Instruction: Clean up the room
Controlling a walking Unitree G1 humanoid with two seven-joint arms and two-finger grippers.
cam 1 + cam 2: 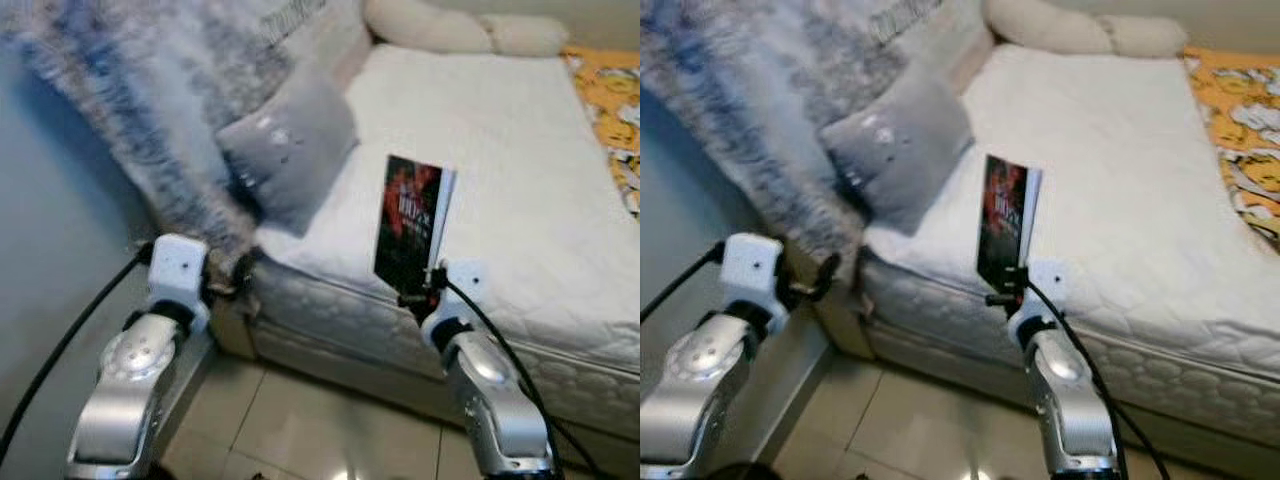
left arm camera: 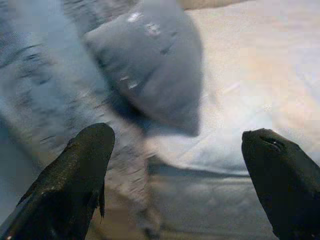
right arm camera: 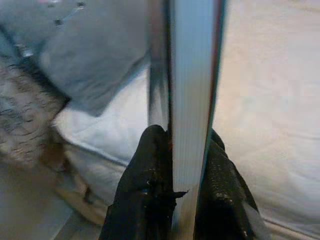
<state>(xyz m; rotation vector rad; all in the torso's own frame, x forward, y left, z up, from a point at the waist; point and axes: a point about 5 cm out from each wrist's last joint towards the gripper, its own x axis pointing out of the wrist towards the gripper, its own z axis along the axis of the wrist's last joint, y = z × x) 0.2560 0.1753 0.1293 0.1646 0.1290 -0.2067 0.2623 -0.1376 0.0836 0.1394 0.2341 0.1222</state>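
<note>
My right gripper (image 1: 418, 292) clamped on book (image 1: 411, 222) — held upright over near edge of mattress (image 1: 500, 150). Wide bare mattress beyond book. Grey pillow (image 1: 290, 145) at mattress's left corner, fuzzy blanket (image 1: 150, 110) beside it. Right wrist view — book's page edge between fingers (image 3: 145, 190). My left gripper (image 2: 175, 180) spread apart, facing pillow.
</note>
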